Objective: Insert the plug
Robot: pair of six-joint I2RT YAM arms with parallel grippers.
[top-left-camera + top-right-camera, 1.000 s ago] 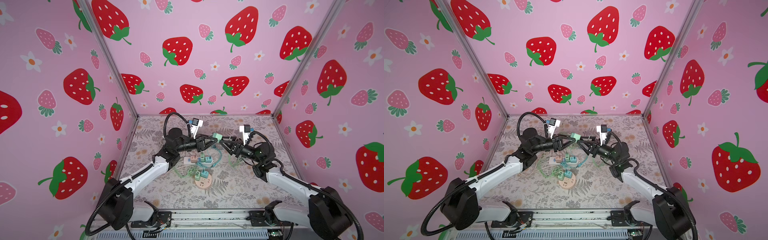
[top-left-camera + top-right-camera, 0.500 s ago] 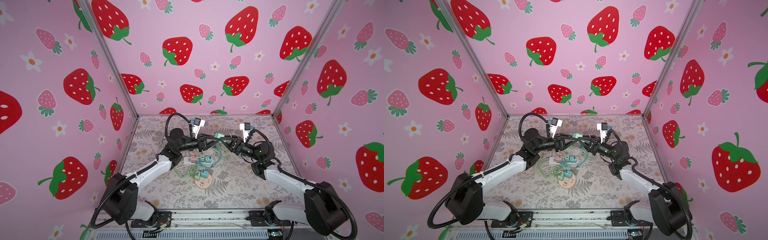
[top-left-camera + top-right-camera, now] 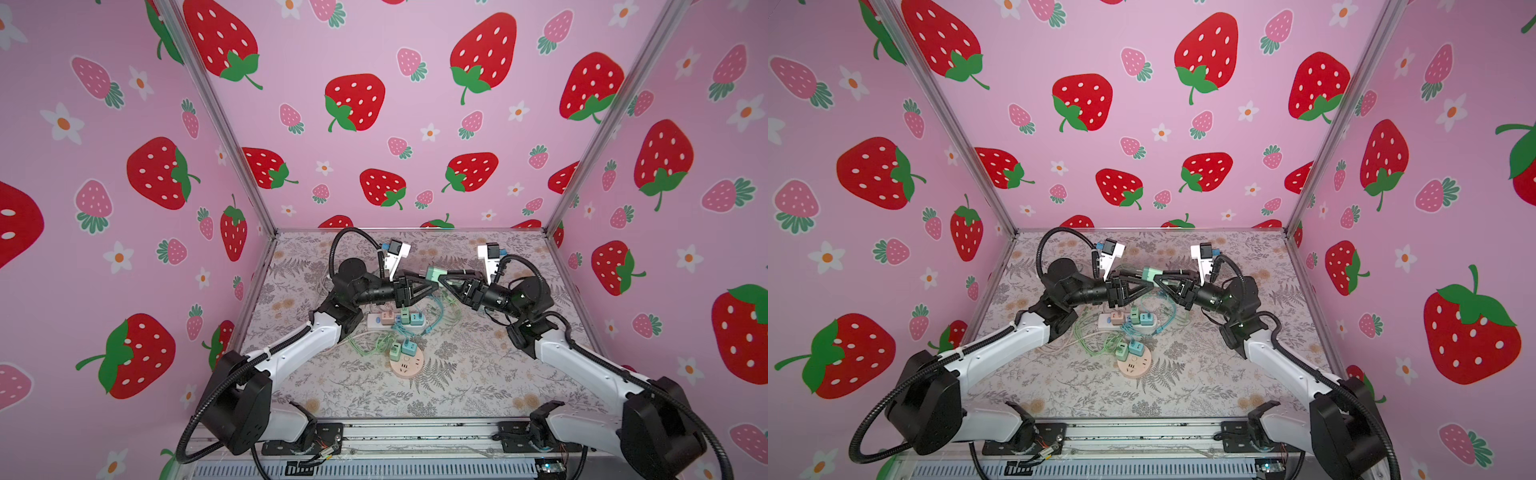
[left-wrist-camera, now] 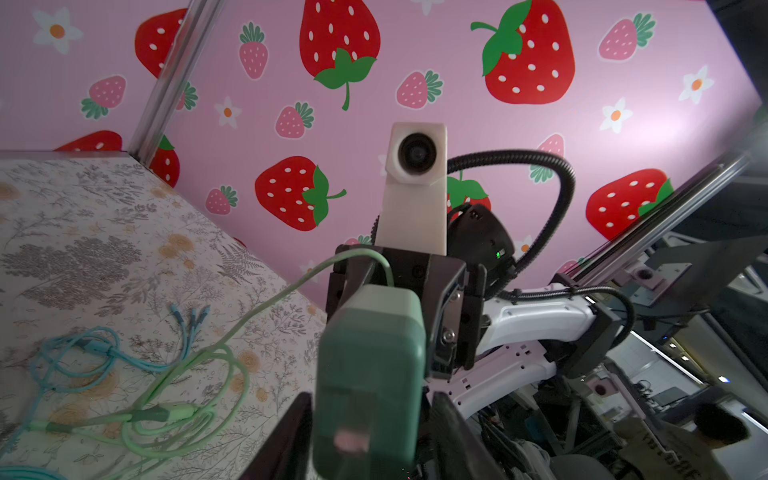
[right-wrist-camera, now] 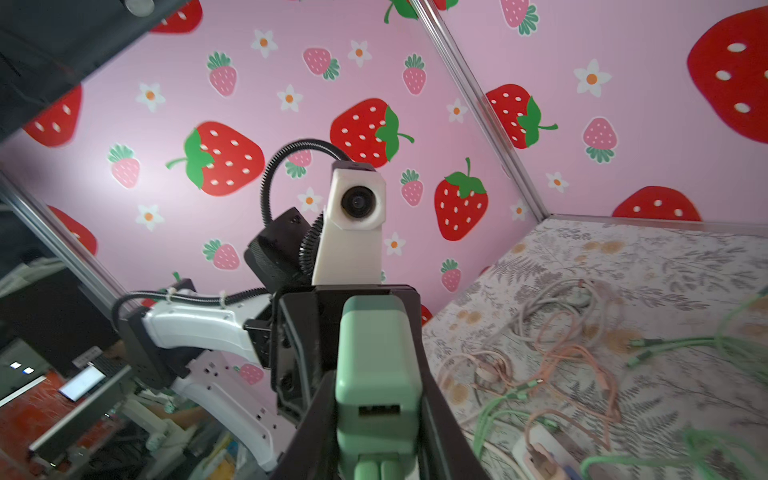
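Right gripper [image 5: 378, 399] is clamped tight on the green plug [image 5: 376, 345], held in mid-air. Just beyond, the left gripper [image 4: 370, 432] brackets the plug's other end with jaws partly apart, thin gaps showing. Well below lie the power strip [image 3: 376, 320] and round socket [image 3: 405, 368] on the tabletop [image 3: 478, 374]. Likely risks on withdrawal: the left fingers brushing the plug askew, or the green cable [image 4: 270, 305] dragging it.
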